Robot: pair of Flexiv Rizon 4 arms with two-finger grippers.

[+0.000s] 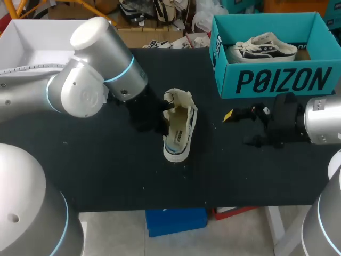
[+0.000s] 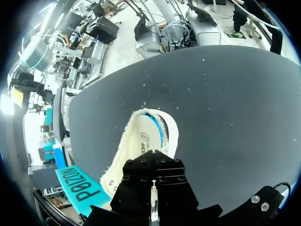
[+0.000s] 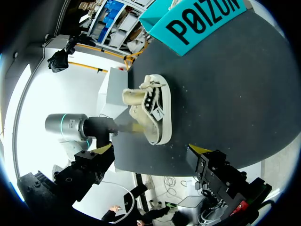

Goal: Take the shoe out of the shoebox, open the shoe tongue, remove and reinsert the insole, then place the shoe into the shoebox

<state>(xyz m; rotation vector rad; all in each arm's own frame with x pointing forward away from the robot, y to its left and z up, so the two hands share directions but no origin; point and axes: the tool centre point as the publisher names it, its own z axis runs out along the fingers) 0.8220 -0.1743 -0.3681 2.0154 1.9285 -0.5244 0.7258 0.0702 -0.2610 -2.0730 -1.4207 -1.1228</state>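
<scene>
The shoe [image 1: 180, 130] stands on its sole mid-table [image 1: 106, 170], out of the teal shoebox [image 1: 277, 80] at its 1 o'clock. It looks light, with a soft canvas upper that would fold under a pinch and a stiffer rubber sole, so I'd brace the sole wall or heel and lift the tongue separately. The left gripper [image 1: 152, 118] presses in at the shoe's 9 o'clock, though I cannot tell whether it grips, while the right gripper [image 3: 150, 151] hovers at 3 o'clock, spread wide and empty.

Bold black lettering fronts the teal shoebox [image 1: 229, 66]; print on the insole [image 1: 180, 133] is illegible.
</scene>
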